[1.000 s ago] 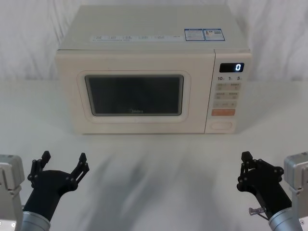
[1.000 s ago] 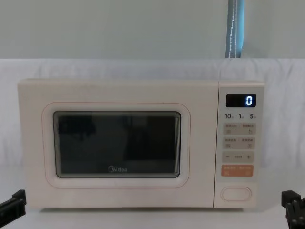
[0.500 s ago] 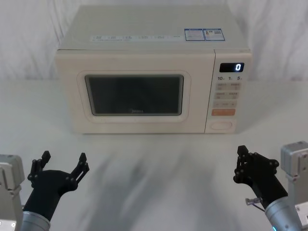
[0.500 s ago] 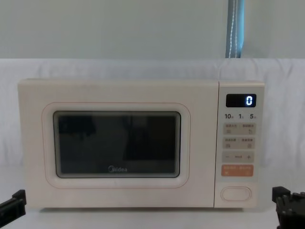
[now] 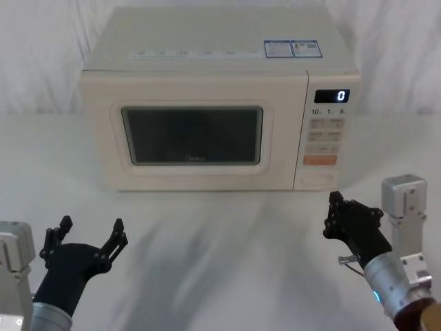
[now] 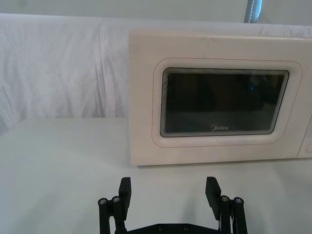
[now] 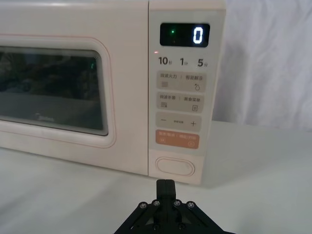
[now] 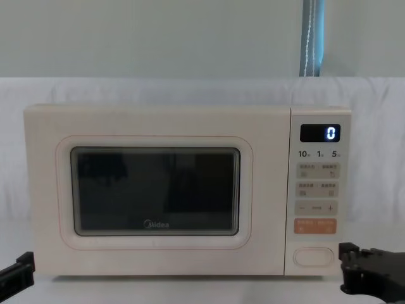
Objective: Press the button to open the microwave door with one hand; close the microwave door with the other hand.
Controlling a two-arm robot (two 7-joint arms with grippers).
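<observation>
Cream microwave door (image 8: 155, 193) sat flush and closed; right claw (image 7: 165, 187), pressed together, hovered near the pill-shaped button (image 7: 175, 166); left claw (image 6: 168, 194) spread.

- The microwave door (image 5: 193, 138) looks like smooth cream plastic with a soft satin sheen; its window (image 8: 155, 191) is dark, glossy and reflective.
- The button (image 7: 175, 166) is the same smooth cream plastic, matt, with a thin outline.
- The orange key (image 7: 177, 139) looks flat and matt.
- The display (image 8: 319, 133) is glossy black.
- The tabletop (image 5: 227, 234) wears white cloth, matt; the backdrop cloth (image 6: 58, 68) hangs wrinkled.
- The right gripper (image 7: 165, 187) and left gripper (image 6: 168, 192) are matt black, seemingly plastic, with small shiny metal screws.
- The stickers (image 5: 293, 49) on the microwave's top look like glossy paper.
</observation>
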